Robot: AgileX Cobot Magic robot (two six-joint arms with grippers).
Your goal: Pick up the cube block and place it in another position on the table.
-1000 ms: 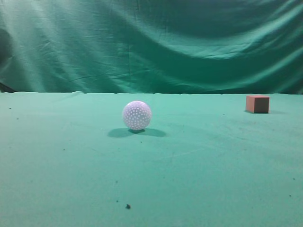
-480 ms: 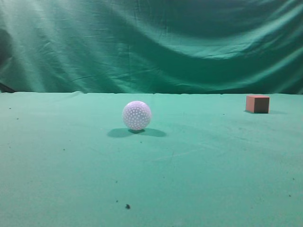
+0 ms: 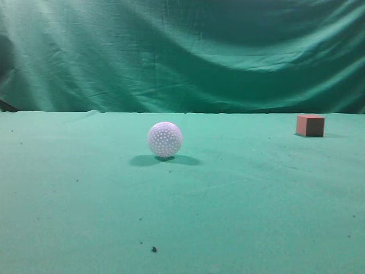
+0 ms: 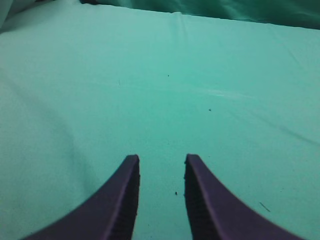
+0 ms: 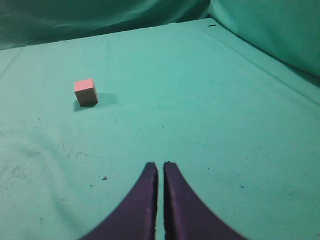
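Note:
The reddish-brown cube block (image 3: 310, 125) sits on the teal-green table (image 3: 245, 194) at the far right, near the back edge. It also shows in the right wrist view (image 5: 85, 92), ahead and to the left of my right gripper (image 5: 160, 164), which is shut and empty, well short of the cube. My left gripper (image 4: 161, 158) is open and empty over bare cloth. Neither gripper shows in the exterior view.
A white dimpled ball (image 3: 165, 139) rests on the table left of centre, well apart from the cube. A wrinkled green curtain (image 3: 182, 51) hangs behind the table's back edge. Small dark specks dot the cloth, one near the front (image 3: 154, 249).

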